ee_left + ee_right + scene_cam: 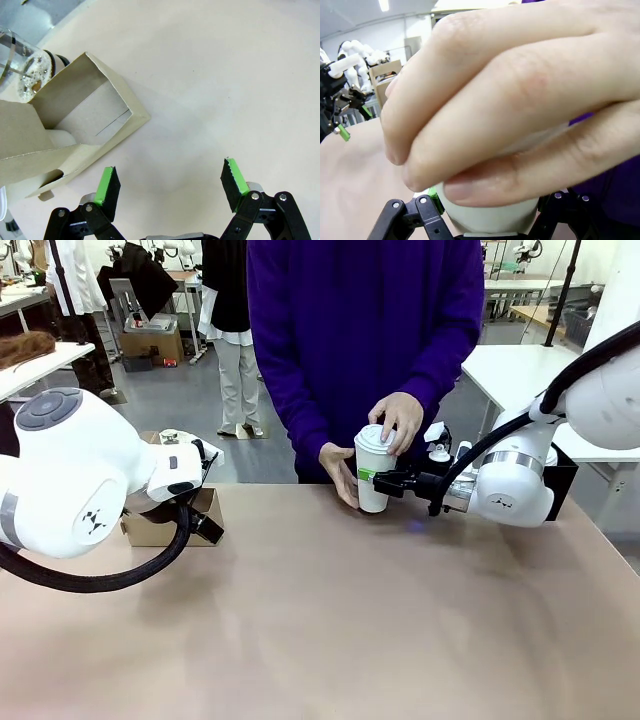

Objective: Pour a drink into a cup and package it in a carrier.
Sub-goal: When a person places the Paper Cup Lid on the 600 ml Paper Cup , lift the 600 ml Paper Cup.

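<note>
Right hand (375, 480) level — pinching cup (372, 499), left hand (170, 172) spread, angled tableward.

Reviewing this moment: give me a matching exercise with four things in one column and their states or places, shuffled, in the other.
Things:
1. cup
2. carrier
3. left gripper
4. right gripper

States or places:
A. brown cardboard, standing on the table
B. open, above the table beside the carrier
C. shut on the cup
D. white, lidded, a person's hand on top

Pairs: 1-D; 2-A; 3-B; 4-C
</note>
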